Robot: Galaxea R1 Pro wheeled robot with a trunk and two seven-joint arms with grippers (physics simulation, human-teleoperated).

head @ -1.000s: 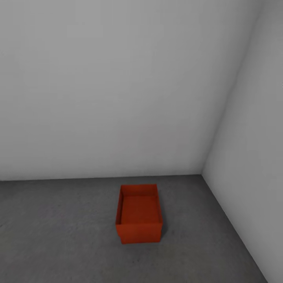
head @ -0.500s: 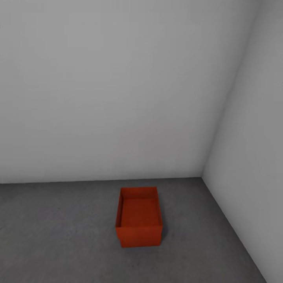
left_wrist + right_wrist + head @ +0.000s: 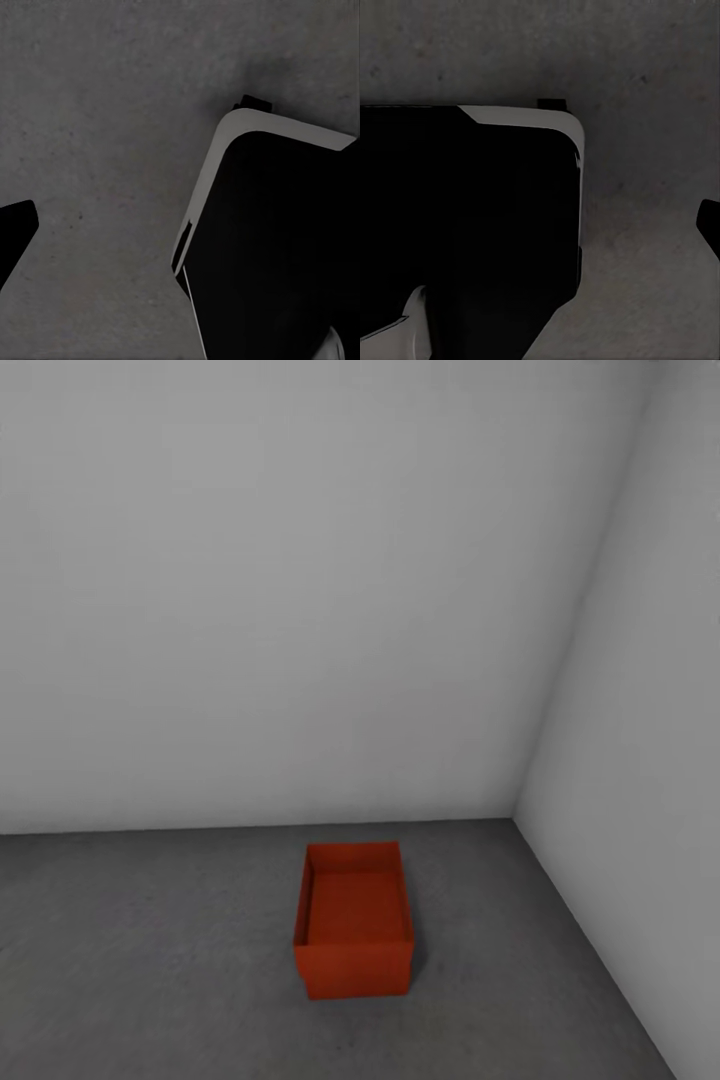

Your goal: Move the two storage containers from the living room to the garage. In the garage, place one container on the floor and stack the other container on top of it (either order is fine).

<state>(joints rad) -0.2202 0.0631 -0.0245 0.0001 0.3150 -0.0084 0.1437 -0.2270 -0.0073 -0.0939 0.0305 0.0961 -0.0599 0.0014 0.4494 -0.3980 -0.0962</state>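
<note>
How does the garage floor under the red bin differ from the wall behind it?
Colour: the floor is dark grey, while the back wall is pale grey-white.
Texture: the floor looks rough and mottled; the back wall is smooth and plain.
Relation to the container: the floor bears it, while the back wall stands apart from it, with a strip of floor between.
Both are grey and unpatterned.
</note>
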